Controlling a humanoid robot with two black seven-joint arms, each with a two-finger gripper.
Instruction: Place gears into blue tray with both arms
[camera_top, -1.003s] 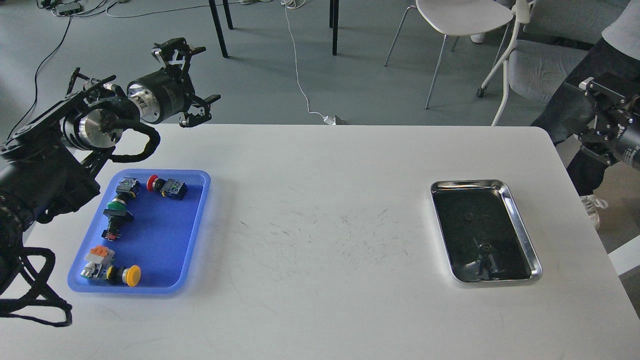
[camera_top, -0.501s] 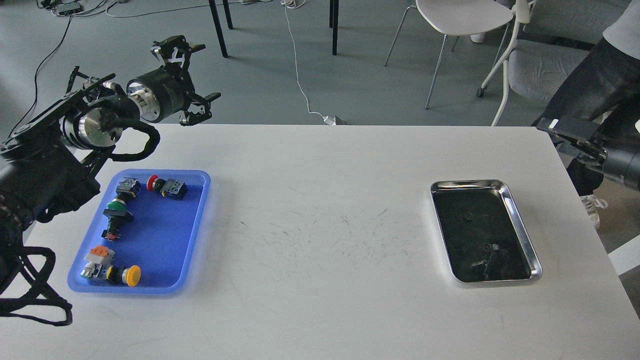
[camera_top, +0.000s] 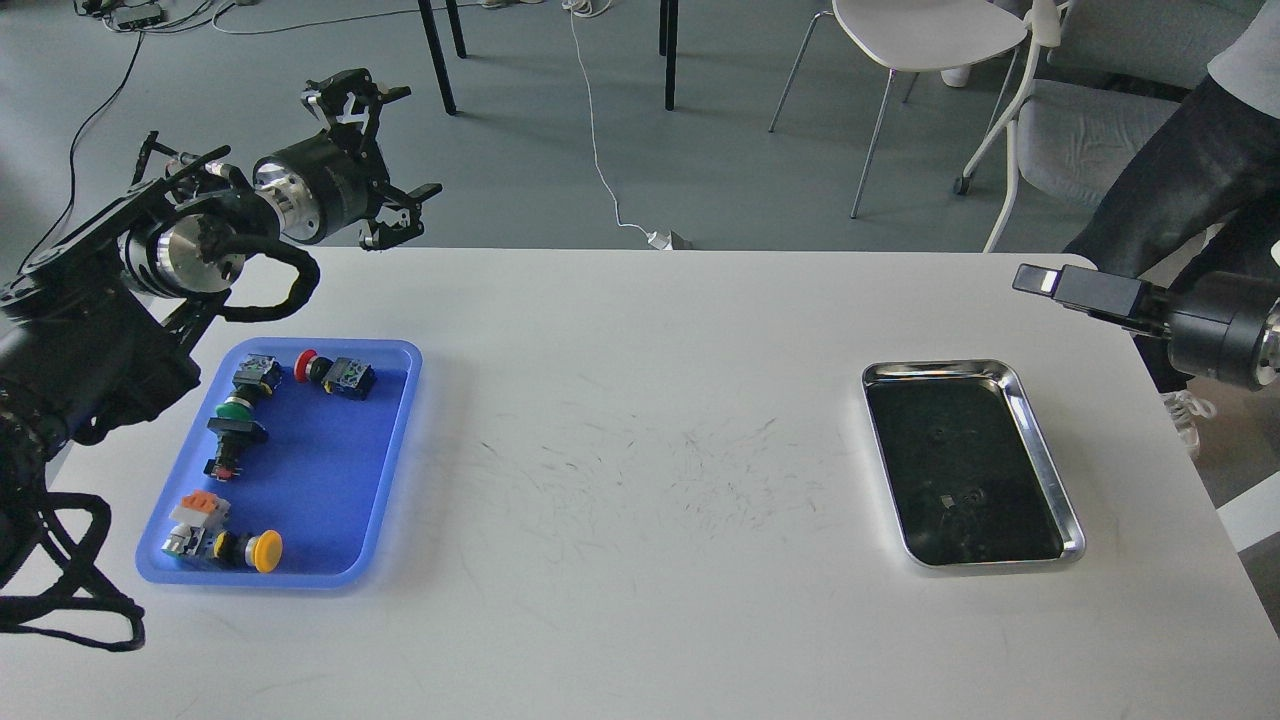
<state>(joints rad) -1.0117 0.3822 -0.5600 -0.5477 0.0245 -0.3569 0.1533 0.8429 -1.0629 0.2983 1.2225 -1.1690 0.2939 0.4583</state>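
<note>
Our right hand has swung in, grip unclear; a steel tray lies at seven o'clock, left hand released, far.

What the faint specks in the steel tray are is unreadable; the right hand shows side-on.

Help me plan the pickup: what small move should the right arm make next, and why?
Probably don't bring the right tool down over the steel tray yet: whether anything lies there is unreadable, the blue tray holds only switches, and the tool hovers just beyond the steel tray.
</note>
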